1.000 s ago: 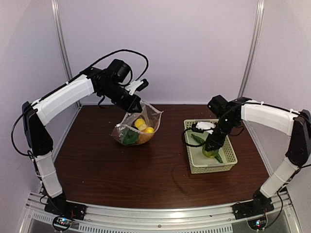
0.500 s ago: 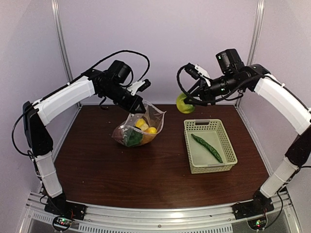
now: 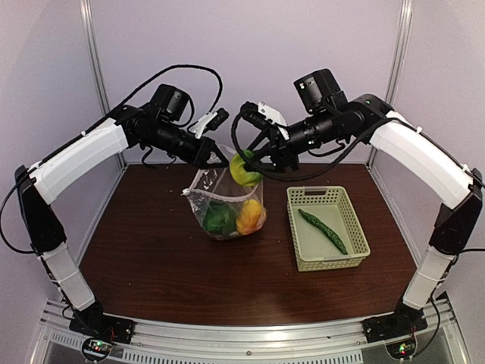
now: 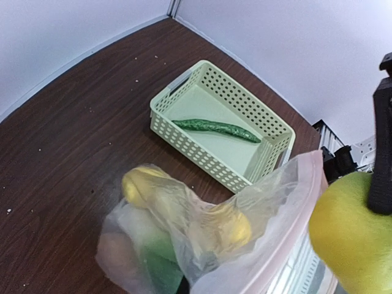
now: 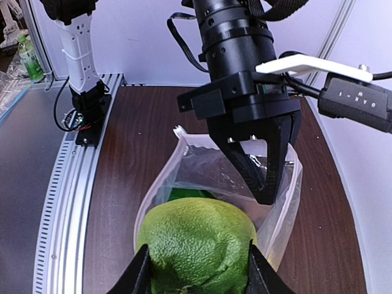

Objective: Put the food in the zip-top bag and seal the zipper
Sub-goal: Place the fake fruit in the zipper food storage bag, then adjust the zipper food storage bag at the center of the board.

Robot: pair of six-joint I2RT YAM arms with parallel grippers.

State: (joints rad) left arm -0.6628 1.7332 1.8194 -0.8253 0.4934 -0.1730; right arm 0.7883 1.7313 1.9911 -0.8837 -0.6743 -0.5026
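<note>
Because the right claw [image 5: 197,272] is clamped on the green fruit [image 5: 195,242], one finger on either side of it, the risk starts there: the rind is round and bumpy, and a poor hold could let it roll out before it is over the opening. Just below and beyond this claw hangs the bag [image 5: 180,174], its mouth open towards the fruit. Across from it, the left claw [image 5: 262,187] has its fingers pinched together on the far rim, holding the bag upright. The mouth looks about twice as wide as the fruit, I judge. A release too far to one side could still land on the limp near rim, fold it in and send the fruit down onto the table [image 3: 144,250]. A push against the film could also tug the rim out of the left claw's single pinch, and the food [image 3: 235,218] lower in the bag would spill. Farther out, on the side of the right claw away from the bag, the basket [image 3: 327,192] holds the cucumber [image 3: 322,231], not yet fetched. The zipper cannot be told apart from the rim. Small white letters on the black housing [image 5: 358,101] beside the left claw seem to read "OAK-1 W"; no other writing is legible.
</note>
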